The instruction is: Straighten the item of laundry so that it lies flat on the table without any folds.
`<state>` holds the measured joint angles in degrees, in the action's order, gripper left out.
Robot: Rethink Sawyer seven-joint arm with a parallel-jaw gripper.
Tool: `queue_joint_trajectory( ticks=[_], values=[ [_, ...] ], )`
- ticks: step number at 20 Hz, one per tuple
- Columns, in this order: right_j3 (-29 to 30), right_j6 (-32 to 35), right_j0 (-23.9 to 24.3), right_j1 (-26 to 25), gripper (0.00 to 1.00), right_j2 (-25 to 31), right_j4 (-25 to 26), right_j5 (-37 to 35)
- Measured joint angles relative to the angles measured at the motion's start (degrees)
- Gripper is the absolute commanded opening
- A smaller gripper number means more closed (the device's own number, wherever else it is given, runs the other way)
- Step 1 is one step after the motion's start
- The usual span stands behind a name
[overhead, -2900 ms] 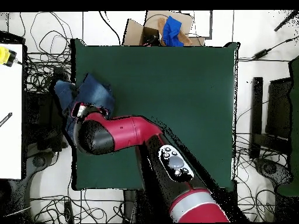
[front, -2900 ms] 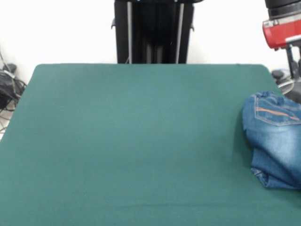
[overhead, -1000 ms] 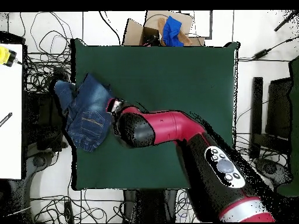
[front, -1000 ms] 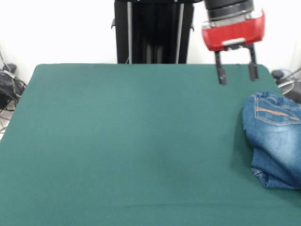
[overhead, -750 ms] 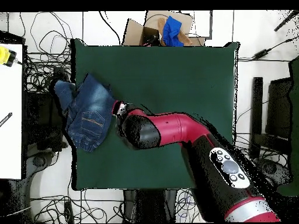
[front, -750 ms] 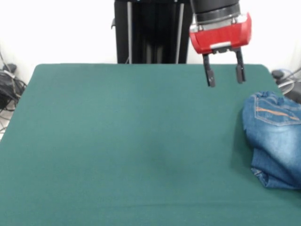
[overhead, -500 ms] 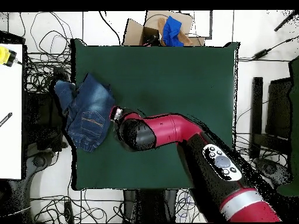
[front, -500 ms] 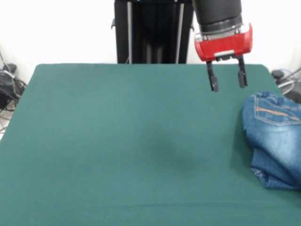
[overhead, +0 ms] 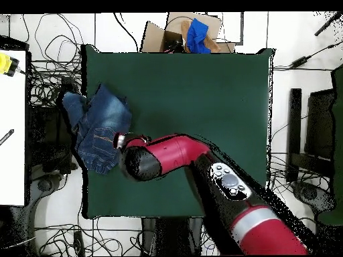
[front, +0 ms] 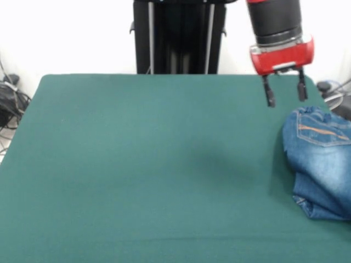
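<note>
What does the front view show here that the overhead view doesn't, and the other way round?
Only the front view shows the open gripper with its two fingers apart, hanging above the dark green cloth-covered table. Only the overhead view shows a cardboard box beyond the table's far side. Both show the red and black arm beside the crumpled jeans.
</note>
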<state>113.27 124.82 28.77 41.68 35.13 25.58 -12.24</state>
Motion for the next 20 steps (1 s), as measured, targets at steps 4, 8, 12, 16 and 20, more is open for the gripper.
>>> queue_joint_trajectory(
  ticks=[4,8,12,16,20],
  values=[
    [-0.01,0.0,-6.97,-0.66,1.0,-3.71,1.45,5.91],
    [-0.02,0.0,-14.67,-3.03,1.0,-7.64,1.7,12.96],
    [-0.03,0.0,-18.5,-4.75,1.0,-9.2,1.23,15.89],
    [-0.04,0.0,-22.12,-6.69,1.0,-10.67,-0.12,17.21],
    [-0.06,0.0,-21.62,-8.59,1.0,-10.8,-0.18,17.22]
  ],
)
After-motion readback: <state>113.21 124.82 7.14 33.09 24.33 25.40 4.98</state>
